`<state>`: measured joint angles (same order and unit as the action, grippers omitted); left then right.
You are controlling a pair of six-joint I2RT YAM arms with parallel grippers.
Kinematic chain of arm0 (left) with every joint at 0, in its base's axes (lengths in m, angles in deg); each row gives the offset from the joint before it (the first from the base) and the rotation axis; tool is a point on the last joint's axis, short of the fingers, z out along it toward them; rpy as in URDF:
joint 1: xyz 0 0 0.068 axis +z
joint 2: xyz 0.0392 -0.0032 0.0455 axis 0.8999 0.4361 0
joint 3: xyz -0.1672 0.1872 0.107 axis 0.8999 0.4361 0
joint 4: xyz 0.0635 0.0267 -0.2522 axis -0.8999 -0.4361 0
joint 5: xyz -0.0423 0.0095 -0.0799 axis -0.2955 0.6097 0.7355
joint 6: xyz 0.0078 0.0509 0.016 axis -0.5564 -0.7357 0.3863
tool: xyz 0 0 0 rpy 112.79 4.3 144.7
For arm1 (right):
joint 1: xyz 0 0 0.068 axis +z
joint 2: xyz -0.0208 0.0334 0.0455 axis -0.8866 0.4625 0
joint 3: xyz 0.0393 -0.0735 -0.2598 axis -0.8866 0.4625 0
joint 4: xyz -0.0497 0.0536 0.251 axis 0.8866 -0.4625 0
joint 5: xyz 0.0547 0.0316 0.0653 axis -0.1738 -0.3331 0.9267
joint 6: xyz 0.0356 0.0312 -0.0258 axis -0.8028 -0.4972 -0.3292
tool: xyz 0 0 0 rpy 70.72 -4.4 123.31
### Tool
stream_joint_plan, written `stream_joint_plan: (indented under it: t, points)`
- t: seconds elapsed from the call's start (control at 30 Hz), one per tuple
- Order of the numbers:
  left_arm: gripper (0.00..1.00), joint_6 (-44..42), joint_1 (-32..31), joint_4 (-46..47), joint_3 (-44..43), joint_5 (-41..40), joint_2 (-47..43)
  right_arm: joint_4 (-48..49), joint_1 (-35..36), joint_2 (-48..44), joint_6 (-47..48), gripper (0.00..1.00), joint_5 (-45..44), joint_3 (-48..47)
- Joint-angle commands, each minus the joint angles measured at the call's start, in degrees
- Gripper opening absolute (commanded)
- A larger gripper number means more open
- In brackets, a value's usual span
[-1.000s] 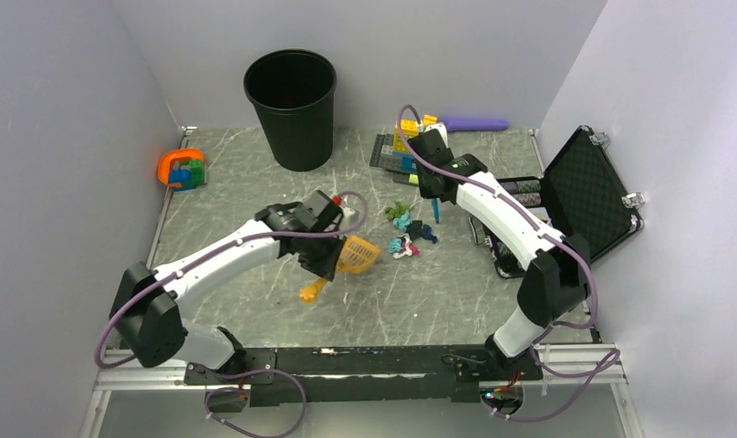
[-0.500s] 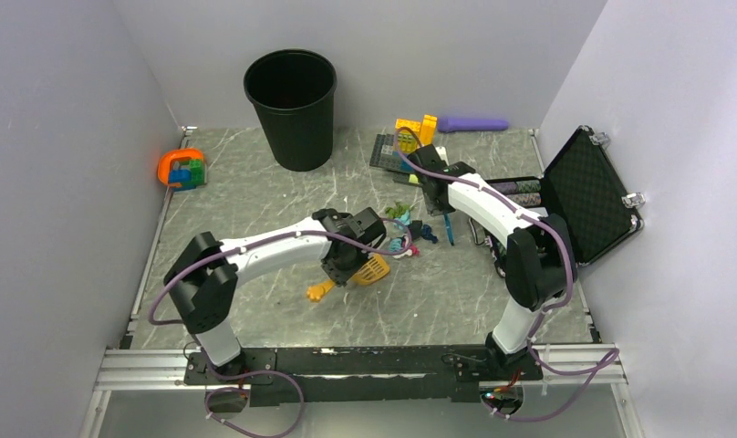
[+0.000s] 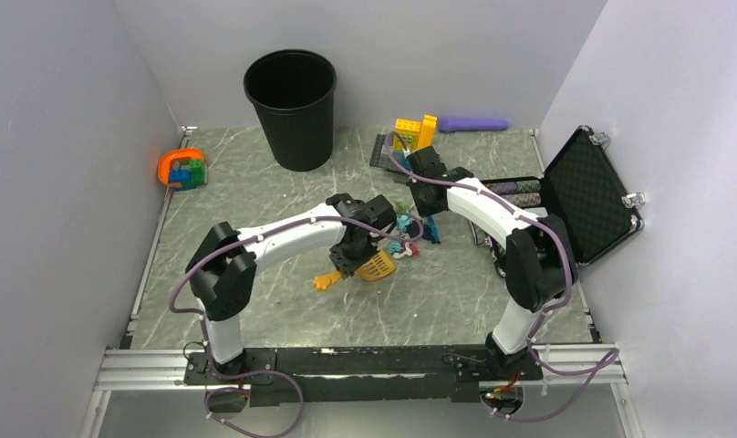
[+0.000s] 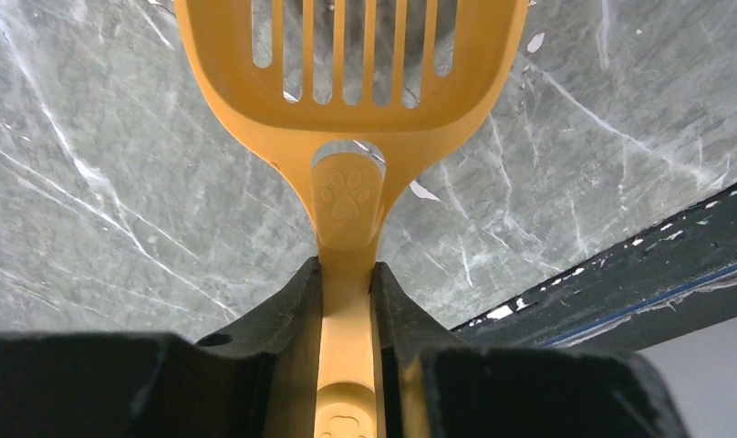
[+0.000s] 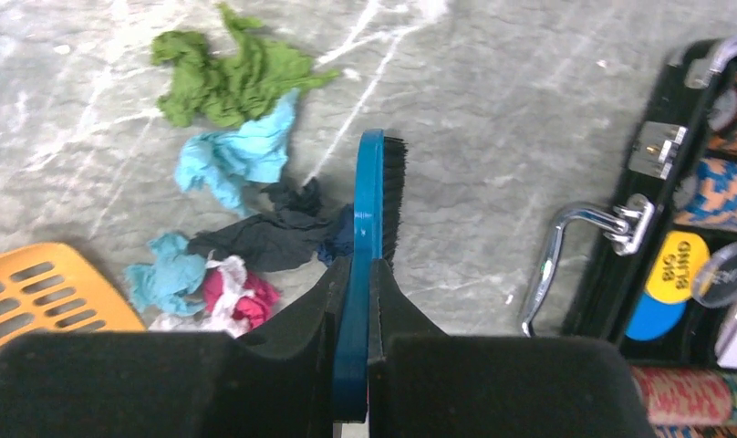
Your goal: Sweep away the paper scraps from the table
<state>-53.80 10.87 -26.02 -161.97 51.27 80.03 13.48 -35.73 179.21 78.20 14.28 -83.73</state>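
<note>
Paper scraps (image 5: pixel 274 239) heaped mid-table (image 3: pixel 237 196), touching left side of blue brush (image 5: pixel 372 201) clamped in right gripper (image 5: pixel 358 274). Orange scoop (image 4: pixel 347 82) clamped by handle in left gripper (image 4: pixel 347 278), just near-left of heap. Leftward sweep into scoop judged next.

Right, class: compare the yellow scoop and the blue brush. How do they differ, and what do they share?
The scoop is orange-yellow; the brush is blue with black bristles. The scoop has a wide slotted pan; the brush is narrow. The left hand holds the scoop, the right hand the brush. Both are cleaning tools clamped in a hand.
</note>
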Motion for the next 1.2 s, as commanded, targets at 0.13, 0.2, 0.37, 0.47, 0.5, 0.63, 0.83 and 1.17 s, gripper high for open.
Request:
stream_joint_plan:
  t: [0.13,0.2,0.37,0.47,0.5,0.63,0.83,1.17]
  points:
    - [0.0,-0.53,1.62,-7.58,-7.49,4.01,4.16,5.23,0.8,-3.97,2.18,0.0,18.58,3.35]
    - [0.0,-0.26,2.04,-8.11,-8.1,5.06,4.69,6.43,1.44,-5.31,2.64,0.0,21.32,4.92]
    - [0.0,0.54,3.44,-8.01,-7.79,8.12,5.12,6.99,3.61,-7.07,2.69,0.0,26.35,6.87]
    - [0.0,0.73,3.89,-7.6,-7.17,8.51,5.01,7.8,4.86,-7.86,0.6,0.0,30.75,7.82]
    - [0.0,0.8,3.95,-7.44,-7.01,8.4,4.91,8.19,5.33,-8.14,-0.29,0.0,31.77,8.15]
    - [0.0,1.2,4.18,-6.61,-6.08,8.32,4.47,9.71,5.84,-9.84,-3.64,0.0,35.12,8.53]
    - [0.0,2.21,4.23,-4.11,-3.41,8.98,2.87,8.22,5.03,-13.29,-3.91,0.0,35.95,6.9]
    - [0.0,4.06,4.22,3.18,4.23,8.45,-1.84,4.45,0.52,-17.36,-5.5,0.0,26.54,6.15]
